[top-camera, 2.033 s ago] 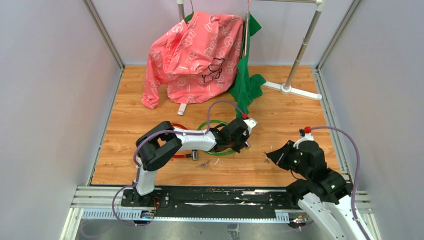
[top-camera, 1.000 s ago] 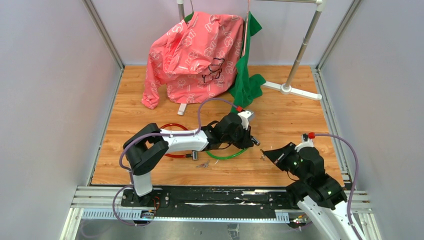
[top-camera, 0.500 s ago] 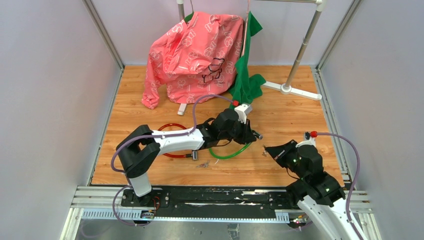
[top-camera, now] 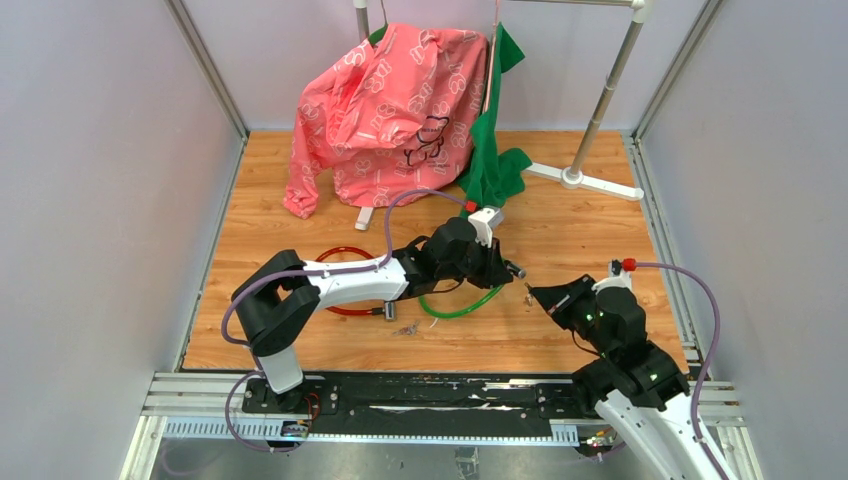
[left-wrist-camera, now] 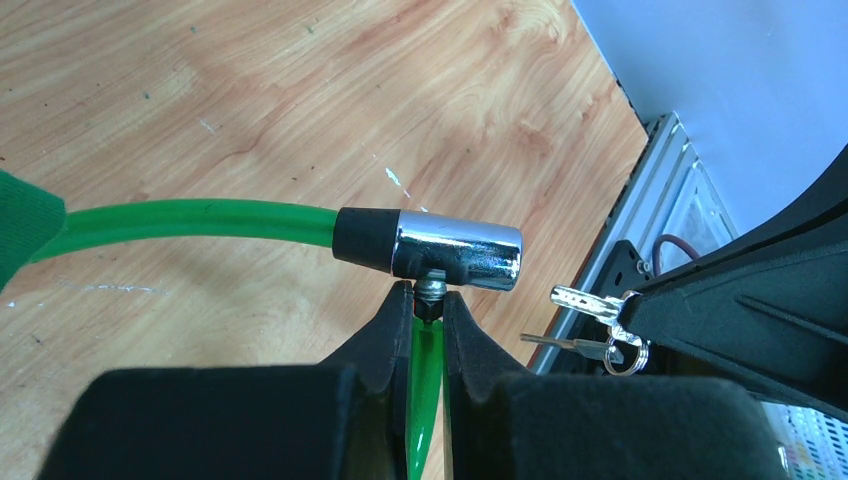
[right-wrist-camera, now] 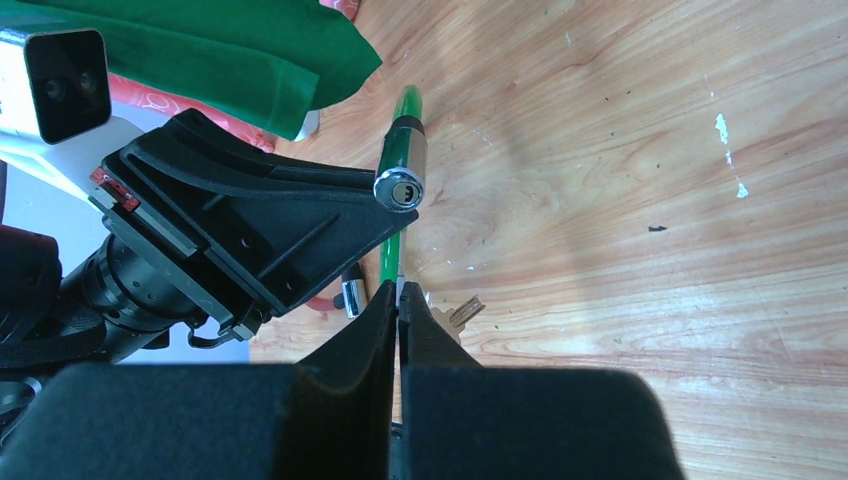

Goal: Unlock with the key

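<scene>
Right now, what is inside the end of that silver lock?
The lock shows an empty keyhole; the keys in the right gripper are not yet in. Its workings are hidden.

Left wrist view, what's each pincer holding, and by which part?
Left pincer: the green cable lock, by the cable end under its chrome barrel. Right pincer: a key, by its ring end.

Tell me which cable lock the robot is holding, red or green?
The green cable lock: the left gripper pinches it beside its chrome head. The red cable lock lies flat, no gripper on it; the right gripper holds keys.
</scene>
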Motion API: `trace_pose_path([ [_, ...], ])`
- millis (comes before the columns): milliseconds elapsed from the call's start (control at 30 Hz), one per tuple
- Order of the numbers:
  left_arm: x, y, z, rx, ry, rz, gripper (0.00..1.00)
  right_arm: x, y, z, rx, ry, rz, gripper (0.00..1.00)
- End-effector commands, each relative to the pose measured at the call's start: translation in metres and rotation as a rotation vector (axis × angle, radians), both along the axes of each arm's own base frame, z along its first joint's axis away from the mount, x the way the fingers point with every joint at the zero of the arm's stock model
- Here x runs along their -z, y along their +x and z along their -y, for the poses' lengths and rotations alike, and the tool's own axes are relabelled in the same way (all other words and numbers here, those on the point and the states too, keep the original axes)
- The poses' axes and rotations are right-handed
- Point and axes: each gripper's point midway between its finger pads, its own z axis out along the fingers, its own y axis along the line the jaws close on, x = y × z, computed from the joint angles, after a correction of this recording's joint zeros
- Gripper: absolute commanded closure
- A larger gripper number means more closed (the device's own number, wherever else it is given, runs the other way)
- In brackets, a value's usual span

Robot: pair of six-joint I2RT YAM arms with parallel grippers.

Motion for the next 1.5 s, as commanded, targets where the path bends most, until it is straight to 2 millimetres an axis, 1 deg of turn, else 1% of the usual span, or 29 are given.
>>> trace_pose_path([
  [0,-0.024,0.002,0.003,0.001,-0.071,0.033,1.00,-0.016,0.008,0.005,0.039,0.010,0.050,1.00],
  [433,-0.024,0.000,0.003,0.009,-0.076,0.033,1.00,-0.016,0.017,0.004,0.056,0.005,0.053,1.00],
  [567,-0.025,-0.001,0.002,0.010,-0.081,0.032,1.00,-0.013,0.019,0.003,0.058,0.005,0.042,1.00],
  [833,-0.027,-0.001,0.003,0.012,-0.089,0.032,1.00,-0.008,0.019,0.004,0.065,0.000,0.028,1.00],
  [1033,-0.028,-0.001,0.004,0.011,-0.091,0.032,1.00,0.001,0.015,0.007,0.075,-0.014,-0.009,1.00],
  [1467,-0.028,-0.001,0.005,0.016,-0.094,0.032,1.00,0.008,0.017,0.007,0.080,-0.025,-0.027,1.00],
])
